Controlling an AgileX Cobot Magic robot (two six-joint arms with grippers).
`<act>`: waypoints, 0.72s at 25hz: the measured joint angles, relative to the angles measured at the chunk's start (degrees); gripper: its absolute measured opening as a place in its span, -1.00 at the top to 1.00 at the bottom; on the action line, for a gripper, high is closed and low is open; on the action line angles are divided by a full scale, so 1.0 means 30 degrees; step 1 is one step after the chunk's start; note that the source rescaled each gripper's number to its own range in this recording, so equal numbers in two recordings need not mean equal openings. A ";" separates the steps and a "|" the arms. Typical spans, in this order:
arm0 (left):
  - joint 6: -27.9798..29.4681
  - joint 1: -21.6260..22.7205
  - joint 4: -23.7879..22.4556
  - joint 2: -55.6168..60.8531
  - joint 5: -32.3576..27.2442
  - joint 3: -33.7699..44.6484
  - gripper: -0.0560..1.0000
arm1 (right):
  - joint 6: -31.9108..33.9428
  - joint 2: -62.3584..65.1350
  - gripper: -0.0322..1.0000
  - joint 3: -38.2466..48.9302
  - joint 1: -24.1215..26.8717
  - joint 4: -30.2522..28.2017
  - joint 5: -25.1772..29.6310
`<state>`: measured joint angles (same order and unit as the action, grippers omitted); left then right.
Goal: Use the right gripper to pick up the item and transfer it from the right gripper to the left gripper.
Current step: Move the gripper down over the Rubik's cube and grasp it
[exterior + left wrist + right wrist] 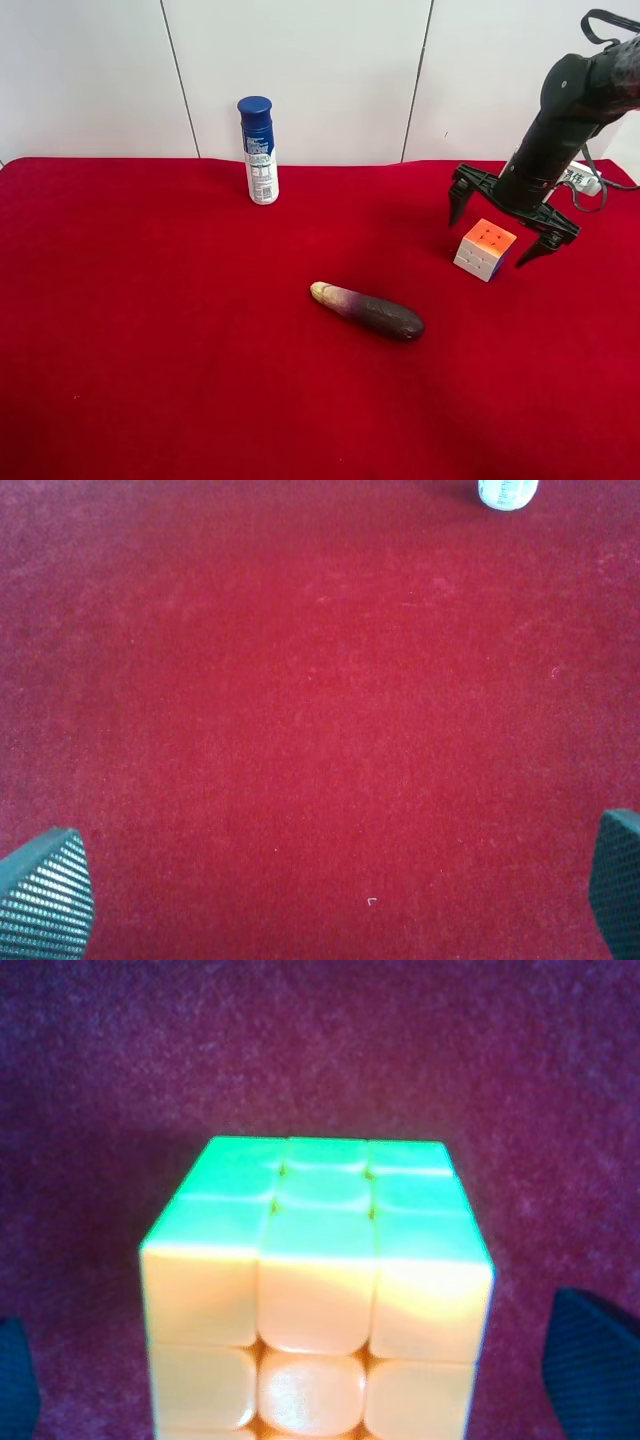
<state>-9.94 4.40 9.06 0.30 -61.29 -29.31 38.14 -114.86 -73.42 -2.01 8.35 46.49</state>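
straddling the cube (484, 250) on the red cloth (150, 350), at 2 o'clock from the eggplant (370, 311), with the right gripper (489, 241) spread, not touching. may shove or twist it when closing, one side looking nearer. left gripper (330, 890) spread too, holding nothing.

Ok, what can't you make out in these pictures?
Left gripper: absent from the high view; its wrist view catches only fingertips at the frame edge.
Can label: too small to read in the high view.
Cube: its lower part is cut off in the right wrist view.
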 joint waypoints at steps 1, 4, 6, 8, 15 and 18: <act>0.0000 0.0000 0.0000 0.0000 0.0000 0.0000 -1.00 | 0.0000 -0.0172 -1.00 0.0000 0.0018 0.0174 0.0108; 0.0000 0.0000 0.0000 0.0000 0.0000 0.0000 -1.00 | -0.0228 -0.0475 -1.00 0.0000 0.0033 0.0592 0.0301; 0.0000 0.0000 0.0000 0.0000 0.0000 0.0000 -1.00 | -0.0319 -0.0496 -0.96 0.0000 0.0033 0.0634 0.0301; 0.0000 0.0000 0.0000 0.0000 0.0000 0.0000 -1.00 | -0.0334 -0.0496 -0.84 0.0000 0.0033 0.0552 0.0301; 0.0000 0.0000 0.0000 0.0000 0.0000 0.0000 -1.00 | -0.0643 -0.0496 -0.72 0.0000 0.0033 0.0292 0.0347; 0.0000 0.0000 0.0000 0.0000 0.0000 0.0000 -1.00 | -0.0826 -0.0453 -0.72 0.0000 0.0033 0.0292 0.0388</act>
<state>-9.94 4.40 9.06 0.30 -61.29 -29.31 35.66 -116.22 -73.42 -1.91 9.23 47.66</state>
